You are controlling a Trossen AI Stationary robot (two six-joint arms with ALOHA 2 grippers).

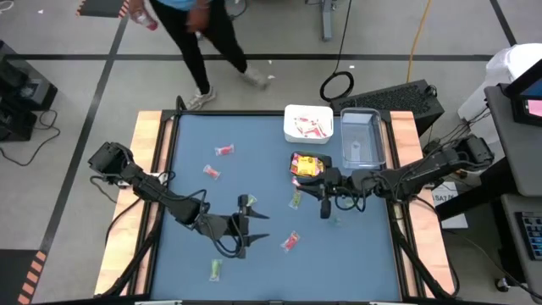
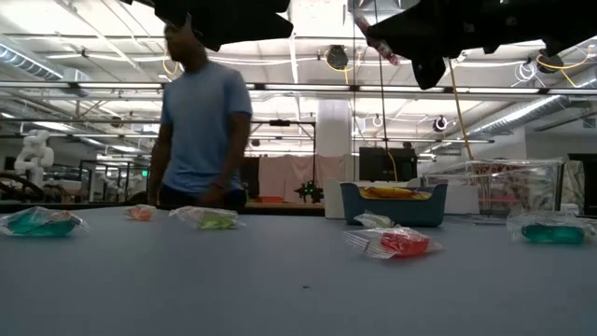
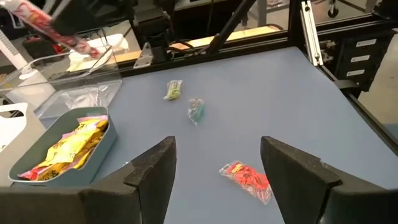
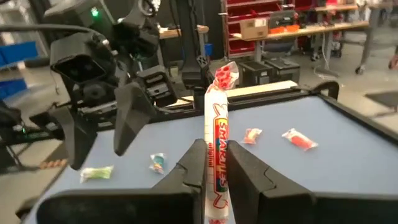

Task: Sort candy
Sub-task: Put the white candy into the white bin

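Jaws on the right gripper (image 4: 214, 165) are closed on a slim pink-white candy stick (image 4: 216, 152), which stands upright between them and is held up in the air above the middle of the blue desk (image 1: 254, 135), beside the teal bin (image 1: 308, 166). Jaws on the left gripper (image 3: 217, 168) stand wide open with nothing in them, above the near part of the desk, and a red candy (image 3: 247, 180) lies on the desk below them. Yellow packets (image 3: 65, 146) fill the teal bin. Next to it sits a clear plastic box (image 1: 362, 140), and a white container (image 1: 307, 124) with pink-white sticks in it sits at the far edge. Small loose sweets are spread over the desk: a green candy (image 3: 173, 90) and a blue-green candy (image 3: 196, 110) lie close together, two more red ones (image 4: 252, 135) lie toward the far left, and another green one (image 1: 216, 269) lies at the near edge. A person in a blue shirt (image 2: 203, 121) stands behind the desk.
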